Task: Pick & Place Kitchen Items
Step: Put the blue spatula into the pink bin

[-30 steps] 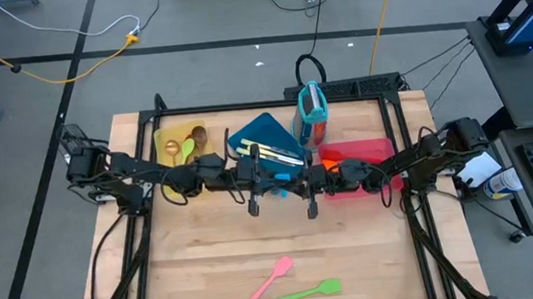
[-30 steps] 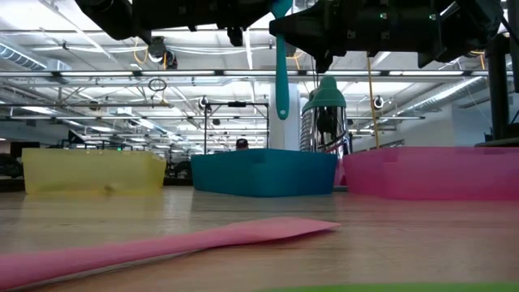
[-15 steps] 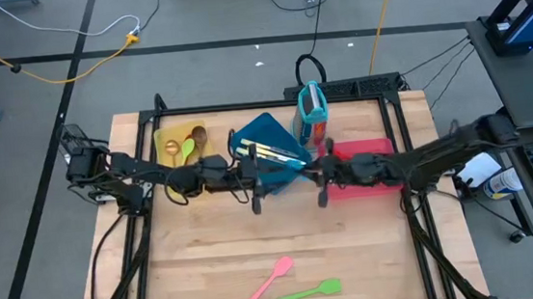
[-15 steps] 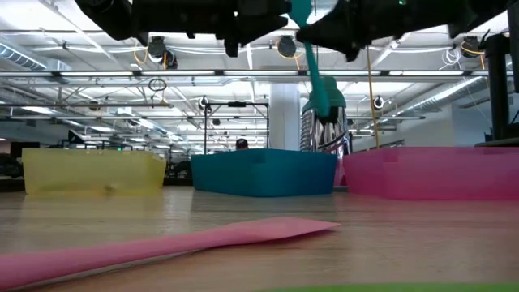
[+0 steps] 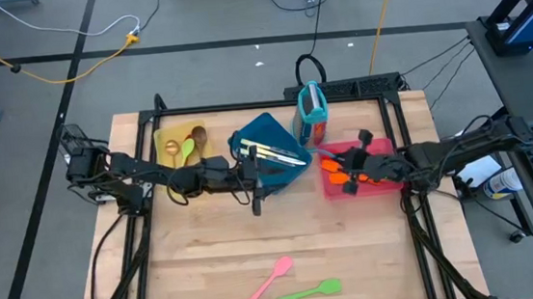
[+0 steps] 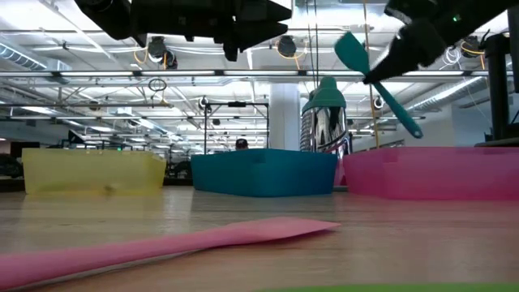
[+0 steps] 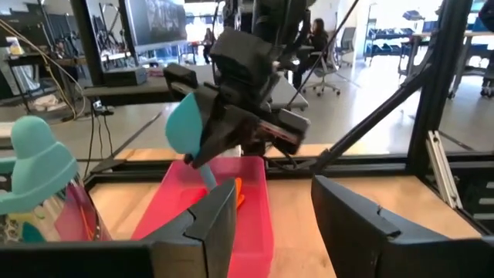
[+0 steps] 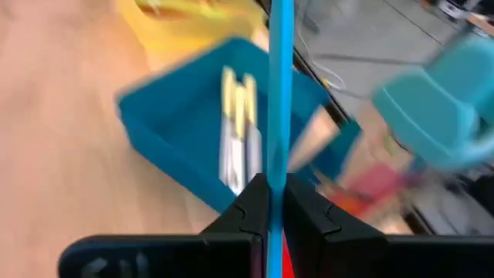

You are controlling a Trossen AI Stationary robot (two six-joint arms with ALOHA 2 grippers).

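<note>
Fingers, R gripper (image 8: 268, 202): clamped on teal spatula (image 6: 375, 77) by its handle; blade end up, tool tilted in low view.
R gripper pos: above red tray (image 5: 381, 180), at its left half.
Fingers, L gripper (image 7: 266, 220): apart, nothing between them.
L gripper pos: over desk (image 5: 209, 261) at front edge of blue tray (image 5: 275, 131).
Blue tray: 3 cream-handled utensils (image 5: 269, 152) lying inside, side by side.
Red tray: orange utensils (image 5: 338, 169) inside, count unclear.
Yellow tray (image 5: 161, 138): wood spoon (image 5: 199, 135) + green spoon (image 5: 187, 149) inside.
Desk front: pink spatula (image 5: 269, 283) and green spatula (image 5: 311, 292), near each other, well apart from trays.
Teal holder (image 5: 313, 112): upright, behind the blue/red trays.
</note>
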